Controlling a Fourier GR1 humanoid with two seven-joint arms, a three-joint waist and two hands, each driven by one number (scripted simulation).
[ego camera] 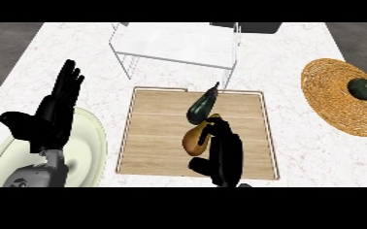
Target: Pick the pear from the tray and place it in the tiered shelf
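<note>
My right hand [224, 150] is down over the wooden tray [158, 131], its black fingers [208, 128] curled round the pear [192, 143], which sits against the left side of my palm. The pear is golden-brown and rounded, darker toward its lower edge, and only its left flank shows past my fingers; the rest of it is hidden by my hand. I cannot tell whether it rests on the tray's boards or is just clear of them, but it is over the tray's middle, slightly right of centre. Just beyond my fingertips, touching or nearly touching the top of the pear, lies a dark green eggplant [201, 107], slanted with its thin stem pointing up toward the far edge of the tray. Past that edge stands the tiered shelf [175, 43], a white wire-framed rack with a pale flat top, well apart from the pear. Off to the right on the marble counter [287, 77] is a woven basket mat [333, 97] with a dark green thing [358, 88] on it at the view's edge. My left hand [54, 109] rests open, fingers straight and pointing up, at the left over a pale green plate [93, 145].
</note>
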